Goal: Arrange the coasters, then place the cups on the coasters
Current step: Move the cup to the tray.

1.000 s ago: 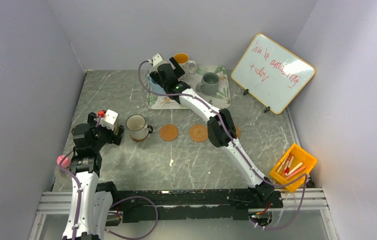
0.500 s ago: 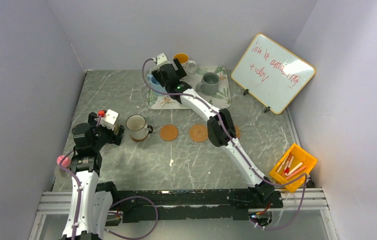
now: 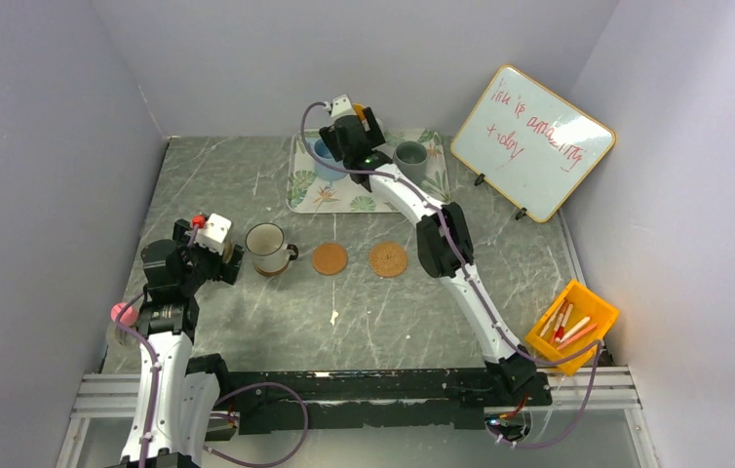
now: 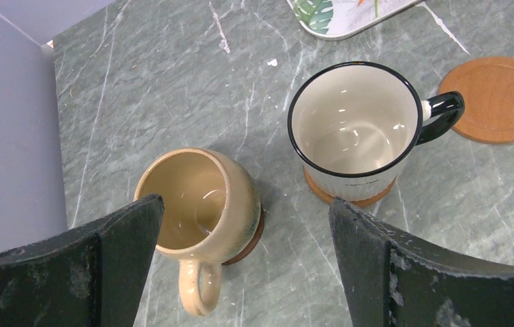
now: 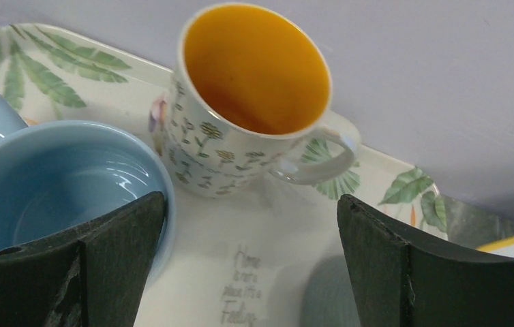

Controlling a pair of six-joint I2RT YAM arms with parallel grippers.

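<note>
The tray (image 3: 344, 190) sits upper centre on the bench (image 3: 247, 175), the whiteboard (image 3: 531, 141) right of it, the bin (image 3: 570, 327) at lower right; on the tray stand a left cup (image 3: 325, 151), a right cup (image 3: 409, 156) and a rear cup (image 5: 254, 102). Below it runs a row, left to right: the end cup (image 4: 196, 204) on the end coaster (image 4: 251, 243); the second cup (image 4: 353, 129) on the second coaster (image 4: 339, 198); a third coaster (image 3: 329, 258); a fourth coaster (image 3: 388, 259).
</note>
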